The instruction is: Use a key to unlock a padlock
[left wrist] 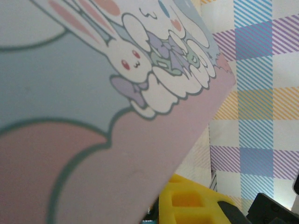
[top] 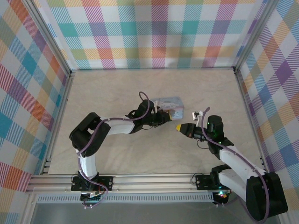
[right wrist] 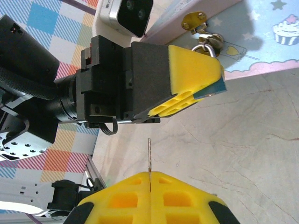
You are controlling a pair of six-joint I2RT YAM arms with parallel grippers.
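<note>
A light-blue and pink cartoon box (top: 170, 103) lies mid-table. On its side a brass hasp (right wrist: 195, 19) carries the small padlock (right wrist: 205, 45), whose silver shackle shows just above my left gripper's yellow tips. My left gripper (right wrist: 216, 86) is closed there on the padlock, hiding most of the lock's body. In the top view the left gripper (top: 163, 115) sits at the box's near side. My right gripper (right wrist: 150, 173) is shut on the key (right wrist: 149, 156). Its thin blade sticks straight out toward the left gripper, a short gap away. From above, the right gripper (top: 178, 126) is just right of the left one.
The box (left wrist: 93, 116) looms right in front of the left wrist camera, with one yellow finger (left wrist: 187, 200) below it. Plaid walls (top: 154, 32) enclose the beige table (top: 117, 88) on three sides. An aluminium rail (top: 140, 179) runs along the near edge.
</note>
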